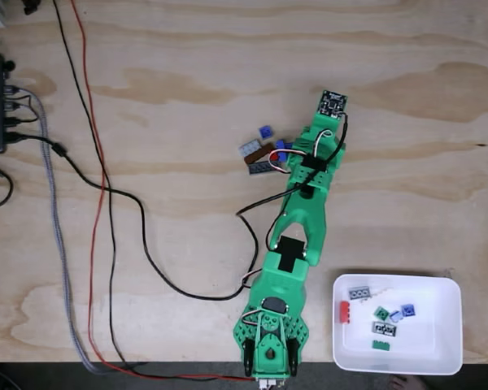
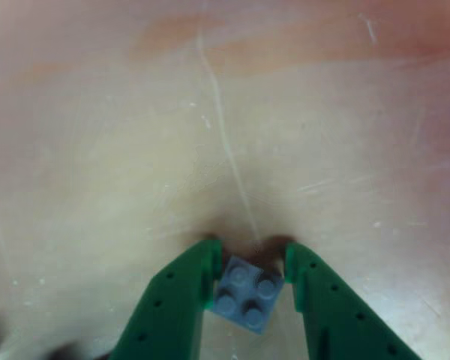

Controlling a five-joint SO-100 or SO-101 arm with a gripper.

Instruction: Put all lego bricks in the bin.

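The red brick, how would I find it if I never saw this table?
Look in the fixed view for the white bin at the table's lower right corner. The red brick sits by the bin's left wall, apart from the other bricks lying inside. It is the one red piece there.

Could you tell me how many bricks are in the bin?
7 in the bin: grey at top, red at left, green, blue and pale mid-tray, black below, green lowest. Others may be hidden.

Gripper (image 2: pixel 249 264) fingers cut by bottom edge in other view; arm hides part of blue brick (image 1: pixel 263 154) in fixed view
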